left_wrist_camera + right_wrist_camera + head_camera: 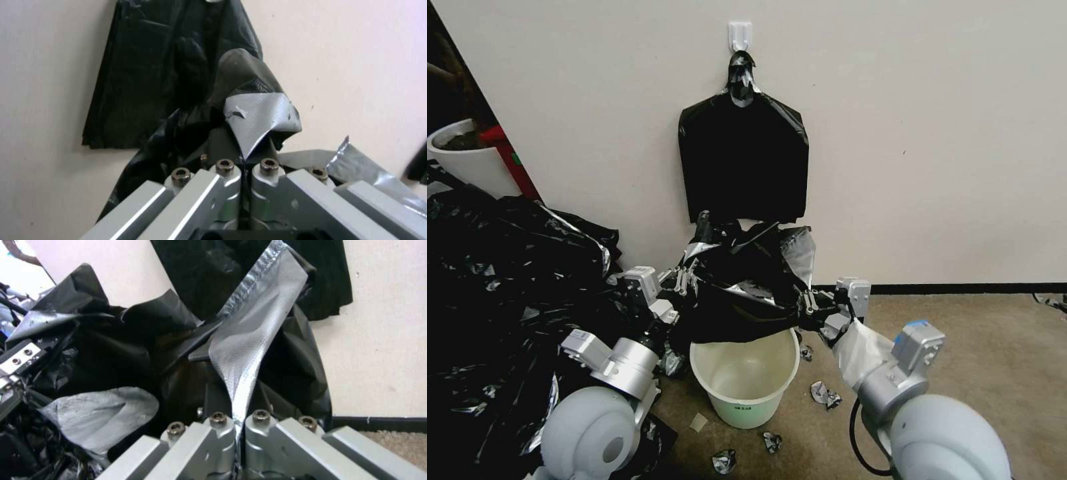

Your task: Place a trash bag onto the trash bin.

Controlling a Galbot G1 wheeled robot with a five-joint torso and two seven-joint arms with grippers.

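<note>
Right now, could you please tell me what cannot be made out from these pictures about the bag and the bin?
- Trash bin: its far rim, head view, is covered by the trash bag.
- Bin label: head view, too small to read.
- Bag mouth: whether it is open over the bin is hidden by crumpled film in every view.
- Left pincer and right pincer: tips buried in film, head view.
</note>
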